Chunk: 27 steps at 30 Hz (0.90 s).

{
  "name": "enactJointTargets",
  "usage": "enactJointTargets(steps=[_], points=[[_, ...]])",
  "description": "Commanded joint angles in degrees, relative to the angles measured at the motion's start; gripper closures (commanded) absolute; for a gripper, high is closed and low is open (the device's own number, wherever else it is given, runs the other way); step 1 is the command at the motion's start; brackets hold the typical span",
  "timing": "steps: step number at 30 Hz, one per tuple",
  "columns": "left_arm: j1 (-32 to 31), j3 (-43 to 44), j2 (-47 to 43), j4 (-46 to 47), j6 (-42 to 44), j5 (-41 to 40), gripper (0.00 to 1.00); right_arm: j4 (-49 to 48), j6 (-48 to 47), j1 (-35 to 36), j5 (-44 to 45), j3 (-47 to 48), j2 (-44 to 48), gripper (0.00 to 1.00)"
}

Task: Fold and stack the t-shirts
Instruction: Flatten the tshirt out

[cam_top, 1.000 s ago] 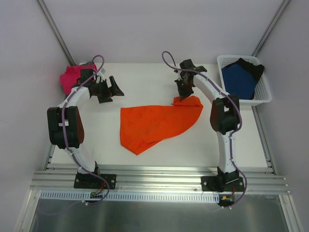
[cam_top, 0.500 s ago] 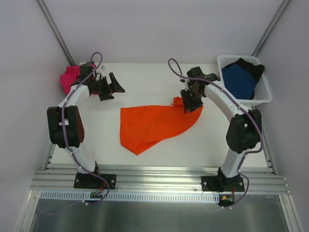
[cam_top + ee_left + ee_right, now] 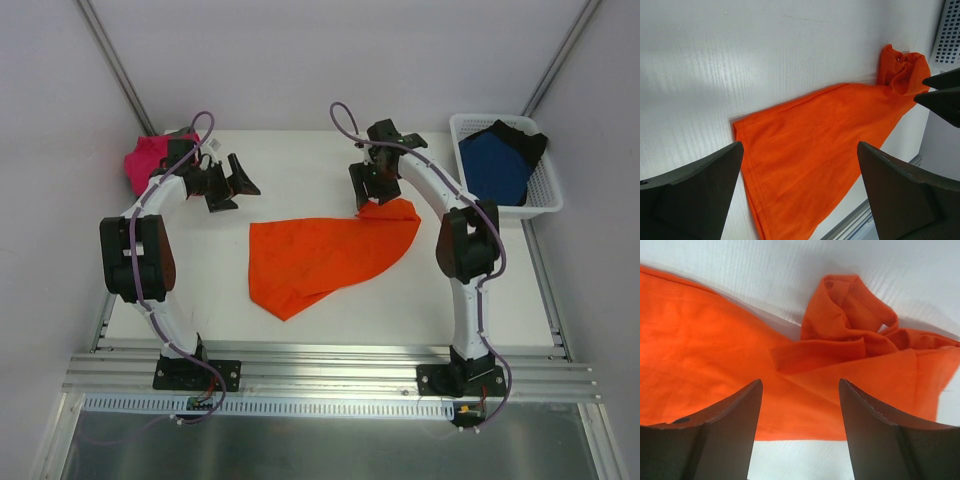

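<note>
The orange t-shirt (image 3: 325,252) lies spread in the middle of the table, with its far right corner bunched up (image 3: 850,322). My right gripper (image 3: 366,195) hovers over that corner; its jaws (image 3: 800,383) stand open with the bunched orange cloth below them. My left gripper (image 3: 236,181) is open wide at the far left, above bare table, and looks across at the shirt (image 3: 825,145). A magenta-pink t-shirt (image 3: 146,160) sits crumpled at the far left corner behind the left arm. Dark blue (image 3: 494,166) and black (image 3: 526,136) t-shirts lie in the basket.
A white mesh basket (image 3: 548,198) stands at the far right corner of the table. The table (image 3: 300,160) is white, with an aluminium rail (image 3: 330,368) along its near edge. The right gripper's dark fingers (image 3: 942,95) show at the right edge of the left wrist view.
The right gripper opened and let go of the orange shirt's far right corner, after dipping right and coming back. The left gripper stayed almost still.
</note>
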State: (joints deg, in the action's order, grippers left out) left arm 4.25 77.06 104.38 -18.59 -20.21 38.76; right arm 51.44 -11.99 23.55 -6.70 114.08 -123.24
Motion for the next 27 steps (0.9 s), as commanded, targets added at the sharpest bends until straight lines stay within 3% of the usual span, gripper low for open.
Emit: enactJointTargets(steps=[1, 9, 18, 27], points=[[0.85, 0.11, -1.46, -2.06, 2.36, 0.44, 0.01, 1.38, 0.56, 0.79, -1.64, 0.88, -1.83, 0.34], [1.02, 0.81, -0.67, -2.59, 1.14, 0.44, 0.01, 1.73, 0.48, 0.97, -2.18, -3.95, -1.39, 0.34], [1.46, 1.61, -0.23, -2.59, 0.52, 1.05, 0.01, 1.03, 0.47, 0.97, 0.37, -2.46, -2.70, 0.44], [1.46, 0.55, -1.10, -2.59, 0.52, 0.96, 0.01, 0.85, -1.02, 1.85, 1.25, -1.76, -4.73, 0.39]])
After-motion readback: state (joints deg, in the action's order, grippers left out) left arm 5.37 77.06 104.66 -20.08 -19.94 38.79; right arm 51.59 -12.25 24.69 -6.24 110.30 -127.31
